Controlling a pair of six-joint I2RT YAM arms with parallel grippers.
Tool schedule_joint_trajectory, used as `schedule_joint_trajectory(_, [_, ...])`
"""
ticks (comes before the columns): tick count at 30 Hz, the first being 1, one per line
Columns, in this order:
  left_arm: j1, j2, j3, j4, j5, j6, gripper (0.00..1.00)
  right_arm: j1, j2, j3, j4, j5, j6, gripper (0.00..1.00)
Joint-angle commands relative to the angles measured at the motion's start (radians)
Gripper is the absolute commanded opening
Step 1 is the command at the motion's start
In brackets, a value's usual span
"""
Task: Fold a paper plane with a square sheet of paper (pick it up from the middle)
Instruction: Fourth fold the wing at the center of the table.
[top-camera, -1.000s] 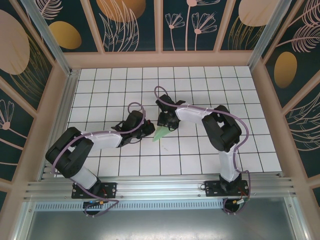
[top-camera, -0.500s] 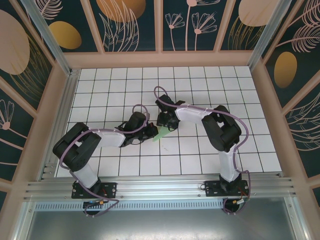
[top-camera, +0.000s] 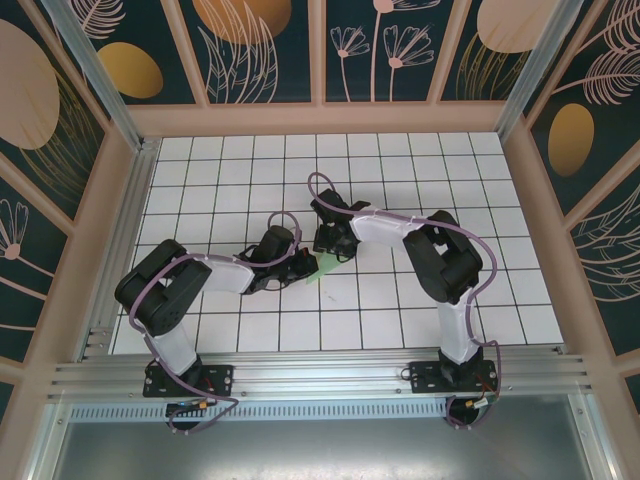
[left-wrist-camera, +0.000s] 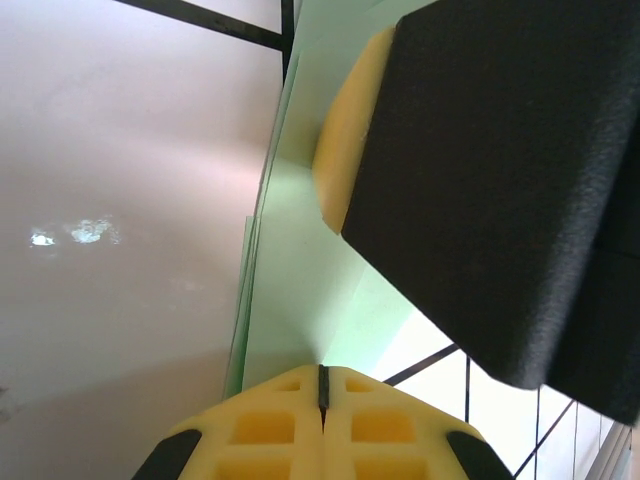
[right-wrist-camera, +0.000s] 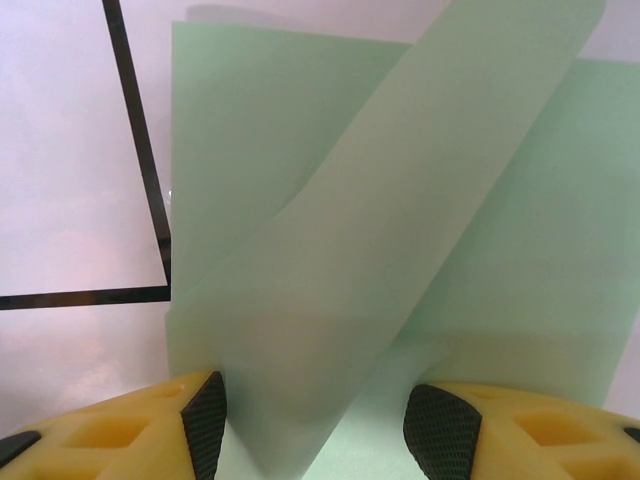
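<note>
**Two grippers at one part-folded sheet, mid-table**

Both arms are seen from above reaching inward, so that their grippers are brought close together near the middle of the white grid table (top-camera: 420, 300). The sheet of paper (top-camera: 324, 268), pale mint green and already partly folded, is found lying on the tiles between and under the two tool heads. Only a small green wedge of it is left uncovered in the overhead view.

The left gripper (left-wrist-camera: 322, 400) is shown with its yellow fingertips pressed together, a thin dark seam being all that is left between them. The tips are set against the paper where a raised crease runs down to meet them. Whether a layer is caught in that seam cannot be told. The stacked edges of the folded layers are seen along the left side of the paper, above the bare tile. Just beyond, a yellow pad (left-wrist-camera: 345, 160) of the right gripper's finger is laid against the green surface.

The right gripper (right-wrist-camera: 315, 430) is held with its fingers spread apart. A long diagonal flap of the sheet is lifted off the flat layers beneath and passes through the gap between the two fingertips. A black grid line of the table is visible to the left of the paper.
</note>
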Motion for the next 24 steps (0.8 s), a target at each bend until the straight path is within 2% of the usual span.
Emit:
schedule_joint_trajectory(1, [0.001,0.017,-0.015,-0.01,0.015,0.004,0.04,-0.024,0.248,-0.104,-0.068,0.059,0.006,0.6])
schedule_joint_trajectory(17, [0.0,0.013,-0.067,-0.039,-0.002,0.004,0.03,-0.024,0.259,-0.102,-0.074,0.063,0.011,0.59])
schedule_joint_trajectory(24, [-0.011,-0.004,-0.095,-0.056,0.024,0.022,0.01,-0.024,0.267,-0.098,-0.079,0.063,0.011,0.59])
